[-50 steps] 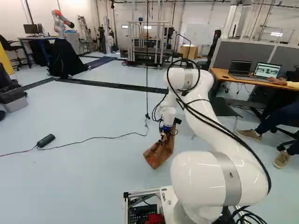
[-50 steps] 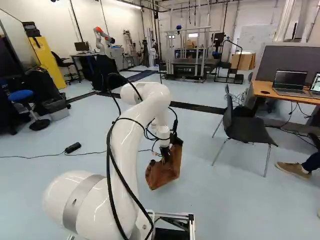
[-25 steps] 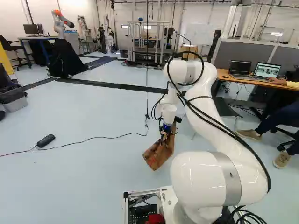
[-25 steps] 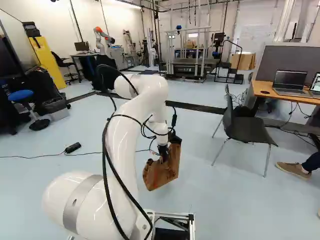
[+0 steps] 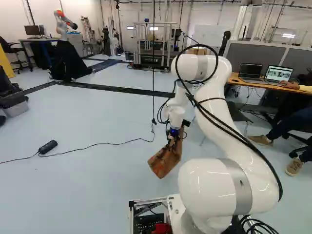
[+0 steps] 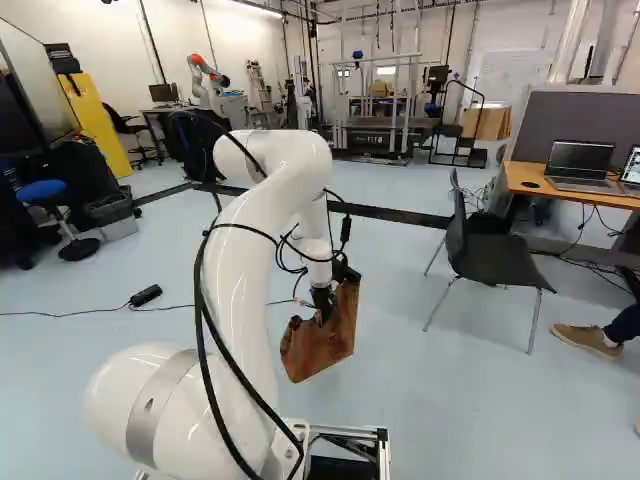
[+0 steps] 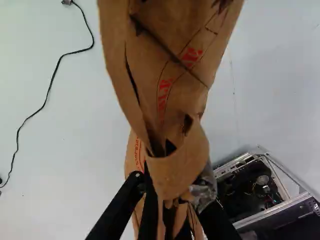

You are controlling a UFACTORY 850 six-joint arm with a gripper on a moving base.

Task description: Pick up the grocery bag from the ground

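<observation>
At the tool: gripper directed downward, fingers clenched from two sides on the gathered upper part of the brown paper bag. Bag at the arm's end, ahead of the base, tilted, with the body spread ahead of the fingers in the wrist view; red print and deep creases on the paper. Clearance of the lower edge above the floor: impossible to tell. At the bag's neck, near one finger: crumpled clear film. For the arm: raised from the base joint, bent at a high elbow, forearm folded down toward the bag. Along the arm: black cables, looped above the elbow. Beside the wrist in the left base view: thin hanging cord; contact with the arm not determinable. Beyond the gripper, on the floor: dark floor cable with a black box, well apart from the bag. At the foot of the left base view, beside the joint: metal frame. To the right of the bag in the right base view: chair, apart from the bag, near a desk with laptops. In the far background: another robot.
</observation>
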